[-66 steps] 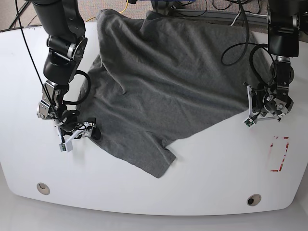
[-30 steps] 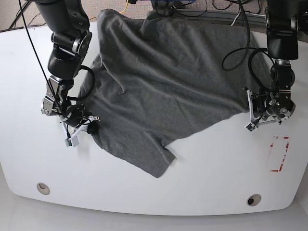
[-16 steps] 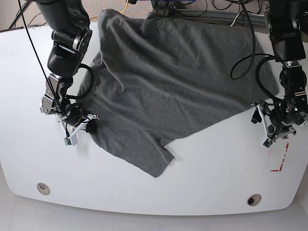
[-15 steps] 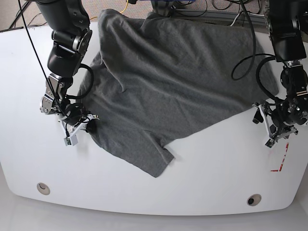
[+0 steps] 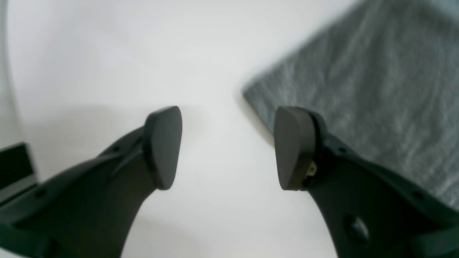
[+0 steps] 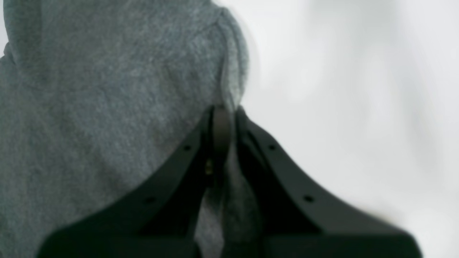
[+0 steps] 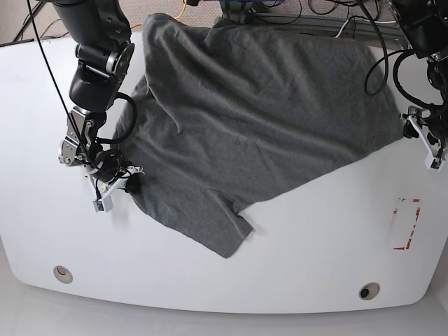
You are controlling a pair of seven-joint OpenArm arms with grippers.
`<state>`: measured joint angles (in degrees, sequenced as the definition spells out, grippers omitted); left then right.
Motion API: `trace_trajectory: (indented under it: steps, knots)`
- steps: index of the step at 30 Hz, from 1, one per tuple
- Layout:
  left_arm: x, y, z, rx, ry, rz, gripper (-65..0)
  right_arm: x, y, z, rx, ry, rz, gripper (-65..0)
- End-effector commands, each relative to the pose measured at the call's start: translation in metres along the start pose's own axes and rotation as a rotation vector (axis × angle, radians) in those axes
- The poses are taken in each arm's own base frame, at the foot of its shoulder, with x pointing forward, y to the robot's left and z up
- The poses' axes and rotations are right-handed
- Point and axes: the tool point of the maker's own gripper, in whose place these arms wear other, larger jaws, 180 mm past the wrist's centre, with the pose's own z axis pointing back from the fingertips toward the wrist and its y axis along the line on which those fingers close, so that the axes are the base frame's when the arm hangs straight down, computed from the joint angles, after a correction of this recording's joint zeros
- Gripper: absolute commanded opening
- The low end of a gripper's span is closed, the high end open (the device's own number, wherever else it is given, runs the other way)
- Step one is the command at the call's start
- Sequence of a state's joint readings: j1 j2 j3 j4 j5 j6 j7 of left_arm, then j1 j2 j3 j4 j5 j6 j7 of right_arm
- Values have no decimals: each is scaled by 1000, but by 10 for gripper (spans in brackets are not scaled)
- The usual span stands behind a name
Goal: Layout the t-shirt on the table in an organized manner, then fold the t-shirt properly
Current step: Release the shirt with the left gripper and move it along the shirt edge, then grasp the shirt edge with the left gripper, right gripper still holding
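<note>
T-shirt (image 7: 252, 119) spread wrinkled over far half of table (image 7: 315, 238), upper edge at table's back, one sleeve pointing toward near edge at middle. Right gripper (image 6: 224, 118) clamped tight on shirt edge, cloth pinched between jaws; in base view it sits at shirt's left side, low near tabletop. Left gripper (image 5: 226, 147) jaws spread wide, nothing between them, bare table below, shirt corner just beside one finger (image 5: 294, 147). Red tape mark (image 7: 406, 224) near table's right edge, apart from shirt.
</note>
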<state>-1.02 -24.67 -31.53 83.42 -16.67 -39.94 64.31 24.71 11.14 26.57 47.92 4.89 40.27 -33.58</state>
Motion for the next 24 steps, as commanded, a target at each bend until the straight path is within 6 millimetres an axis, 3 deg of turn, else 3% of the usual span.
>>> trace_trajectory:
  steps: [1, 13, 17, 24]
  knots:
    - [5, 14, 10, 31, -38, 9, -265, 8, -7, 4, -23, 9, 22, -647]
    - [-30, 14, -14, -30, 12, 131, -265, 2, -8, 5, -26, 17, 21, -645]
    - [-25, 14, -18, -40, 7, 140, -265, 2, -7, 5, -23, 16, 19, -645]
    - [-24, -5, -30, -98, 19, 133, -265, 2, -7, 4, -22, 14, 17, -645]
